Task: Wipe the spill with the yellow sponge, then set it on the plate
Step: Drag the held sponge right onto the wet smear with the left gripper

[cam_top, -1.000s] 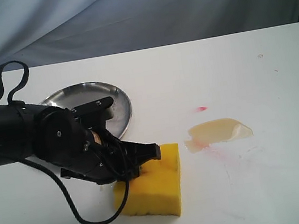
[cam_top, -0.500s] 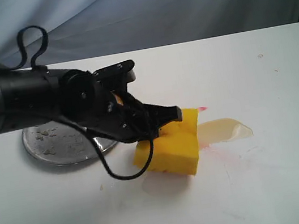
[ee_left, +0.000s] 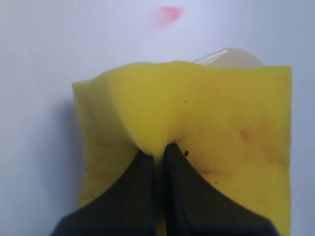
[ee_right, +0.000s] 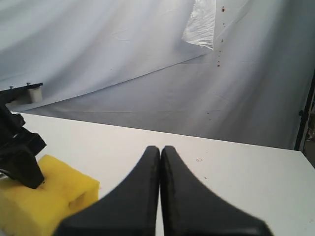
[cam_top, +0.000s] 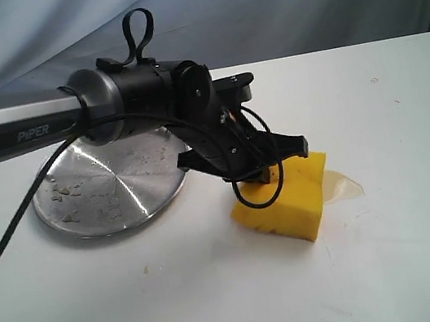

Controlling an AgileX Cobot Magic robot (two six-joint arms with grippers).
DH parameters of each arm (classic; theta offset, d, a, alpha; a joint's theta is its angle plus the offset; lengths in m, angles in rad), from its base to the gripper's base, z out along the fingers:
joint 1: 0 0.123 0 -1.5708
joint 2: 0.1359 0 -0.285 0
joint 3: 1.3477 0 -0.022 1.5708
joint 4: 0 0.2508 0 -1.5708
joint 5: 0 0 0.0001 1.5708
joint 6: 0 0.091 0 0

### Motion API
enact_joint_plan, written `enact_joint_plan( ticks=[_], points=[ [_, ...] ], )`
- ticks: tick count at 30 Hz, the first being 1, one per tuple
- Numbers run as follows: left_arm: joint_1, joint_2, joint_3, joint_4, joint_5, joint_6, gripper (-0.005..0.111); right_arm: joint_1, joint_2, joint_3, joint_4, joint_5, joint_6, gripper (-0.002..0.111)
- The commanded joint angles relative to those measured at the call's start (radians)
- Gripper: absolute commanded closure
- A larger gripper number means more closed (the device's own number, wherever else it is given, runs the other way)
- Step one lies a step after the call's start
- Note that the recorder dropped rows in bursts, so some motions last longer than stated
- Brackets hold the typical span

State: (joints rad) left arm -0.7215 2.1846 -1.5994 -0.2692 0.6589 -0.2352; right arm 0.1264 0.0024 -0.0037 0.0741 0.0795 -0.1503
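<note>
My left gripper [cam_top: 270, 170] is shut on the yellow sponge [cam_top: 287, 198], pinching a fold of its top. The sponge rests on the white table and covers most of the spill [cam_top: 343, 183]; only a pale beige edge of the puddle shows past its right side. In the left wrist view the pinched yellow sponge [ee_left: 197, 113] fills the middle, the left gripper [ee_left: 158, 152] bites into it, and a sliver of the spill [ee_left: 230, 56] peeks out beyond. The steel plate [cam_top: 84, 220] lies to the left, crumb specks on it. My right gripper [ee_right: 160, 150] is shut and empty, off to the side of the sponge [ee_right: 47, 196].
A small separate red dot [ee_left: 170, 14] marks the table beyond the sponge. The left arm's black body and cable [cam_top: 13, 236] stretch over the plate. A grey cloth backdrop [cam_top: 255, 5] hangs behind the table.
The left gripper has dragged the sponge rightward from near the plate onto the spill, which is now mostly covered. More of the plate has come into view.
</note>
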Motion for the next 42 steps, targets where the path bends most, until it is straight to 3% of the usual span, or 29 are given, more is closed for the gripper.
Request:
enact_joint_plan(
  ticks=[1,21,29,37,42],
  points=[
    [-0.016,0.038,-0.072,-0.027,0.009,0.013,0.107,-0.008,-0.002,0.004,-0.007,-0.003,0.0,0.108],
    [-0.052,0.191,-0.332,-0.169,0.116,0.193,0.107,-0.008,-0.002,0.004,-0.007,-0.003,0.0,0.108],
    [-0.074,0.201,-0.348,-0.192,0.124,0.243,0.107,-0.008,-0.002,0.004,-0.007,-0.003,0.0,0.108],
    [-0.033,0.201,-0.348,0.007,0.131,0.102,0.107,-0.008,-0.002,0.004,-0.007,-0.003,0.0,0.108],
    [-0.004,0.201,-0.348,0.053,0.153,0.1,0.107,-0.008,-0.002,0.004,-0.007,-0.003,0.0,0.108]
  ],
)
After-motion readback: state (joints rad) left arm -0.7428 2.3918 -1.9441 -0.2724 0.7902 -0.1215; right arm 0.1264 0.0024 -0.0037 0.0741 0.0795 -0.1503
